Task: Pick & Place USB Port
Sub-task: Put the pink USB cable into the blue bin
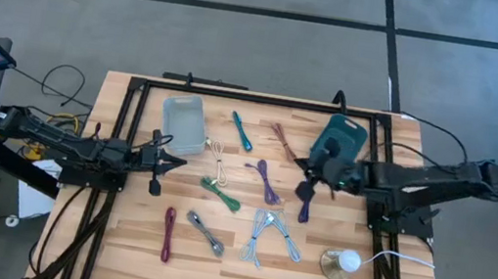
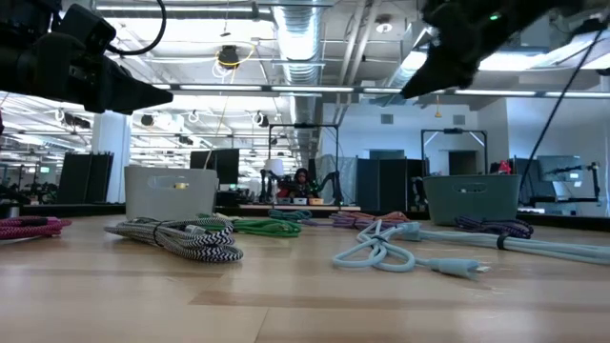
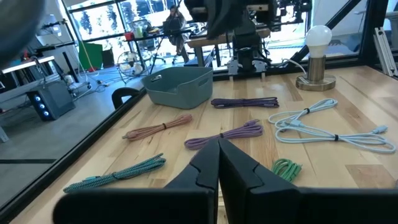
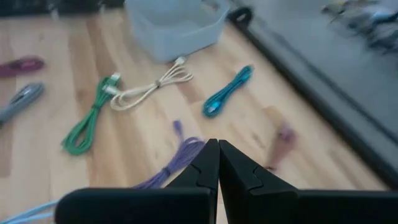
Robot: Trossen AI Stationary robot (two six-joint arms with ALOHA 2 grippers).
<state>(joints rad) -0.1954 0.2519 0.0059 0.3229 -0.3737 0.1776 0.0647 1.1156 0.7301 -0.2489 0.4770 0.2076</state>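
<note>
The left gripper (image 1: 177,160) hangs above the left part of the table with its two fingers (image 3: 208,165) pressed together and nothing between them. The right gripper (image 1: 307,171) is raised over the right part of the table, its fingers (image 4: 208,163) likewise closed on nothing.

None of the cables is held; all lie on the wooden table (image 1: 115,238). Between the two grippers lie a white cable (image 1: 218,162), a green cable (image 1: 221,195) and a purple cable (image 1: 267,182). A teal cable (image 1: 241,131) and a pink cable (image 1: 280,140) lie toward the far edge. A dark purple cable (image 1: 304,205) lies just below the right gripper in the high view. Toward the near edge lie a maroon cable (image 1: 168,233), a grey striped cable (image 1: 204,233) and a pale blue cable (image 1: 271,236).

A light grey bin (image 1: 183,122) stands at the far left of the table and a dark teal bin (image 1: 344,134) at the far right, behind the right gripper. A lamp (image 1: 342,262) with a round white bulb stands near the front right corner, its white cord running off to the right.

A black frame (image 1: 125,106) borders the tabletop. The floor around it is grey carpet with dark lines. The low view shows an open workshop beyond the table, with ceiling ducts, strip lights, dark screens and a person (image 2: 302,182) seated far off.
</note>
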